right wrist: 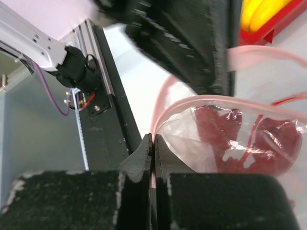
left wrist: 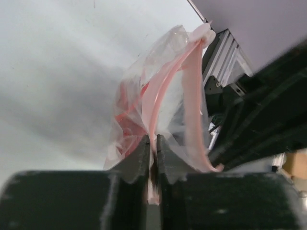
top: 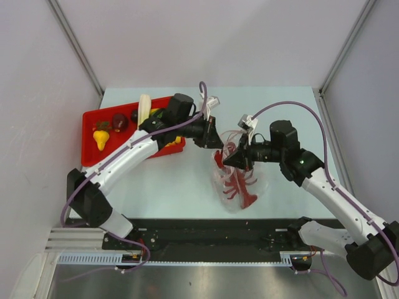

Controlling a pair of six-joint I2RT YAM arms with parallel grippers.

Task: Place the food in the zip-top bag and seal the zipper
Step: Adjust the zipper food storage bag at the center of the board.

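The clear zip-top bag hangs in mid-table with the red lobster inside it. My left gripper is shut on the bag's pinkish-red zipper strip at the far side of the mouth. My right gripper is shut on the strip at the other side; the lobster shows through the plastic. The mouth is held apart between the two. Yellow pear, dark fruits, leek and bananas lie in the red tray.
The red tray sits at the table's back left, partly under my left arm. A black rail runs along the near edge between the arm bases. Grey walls stand behind and at both sides.
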